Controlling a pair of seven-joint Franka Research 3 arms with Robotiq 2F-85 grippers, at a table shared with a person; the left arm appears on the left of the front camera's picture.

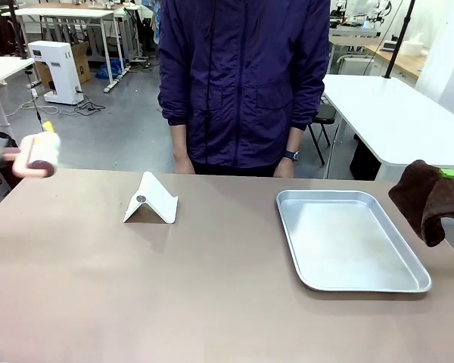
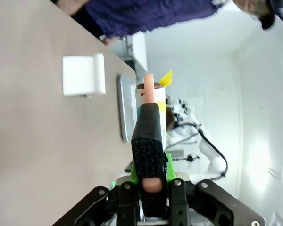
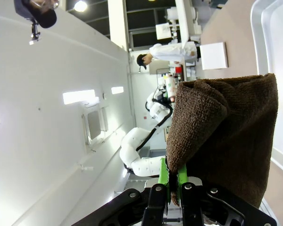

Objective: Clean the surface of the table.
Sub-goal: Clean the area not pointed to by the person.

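Right gripper [image 3: 175,181] largely hidden by brown cloth [image 3: 226,141] it clamps, right of tray [image 1: 363,289]; left gripper [image 2: 151,176] — cut off, far left of tray — clamps pink-handled roller [image 2: 149,122]. Table [image 1: 174,287] beneath tray: smooth matte taupe.

The table [image 1: 212,287] is a dull, plain grey-brown. The tray [image 1: 329,193] is shiny silver. Left of the tray, the small stand [image 1: 151,200] is white with one grey dot [image 1: 141,199]. Far left of the tray, the roller [image 1: 39,155] is pink and white with a yellow tag [image 1: 48,127]. Right of the tray, the fuzzy cloth [image 1: 424,198] is dark brown. The right gripper [image 3: 173,176] is black with bright green parts [image 3: 164,176]. Behind the tray, the person's jacket [image 1: 242,76] is dark purple-blue, and the watch [image 1: 289,156] is black.
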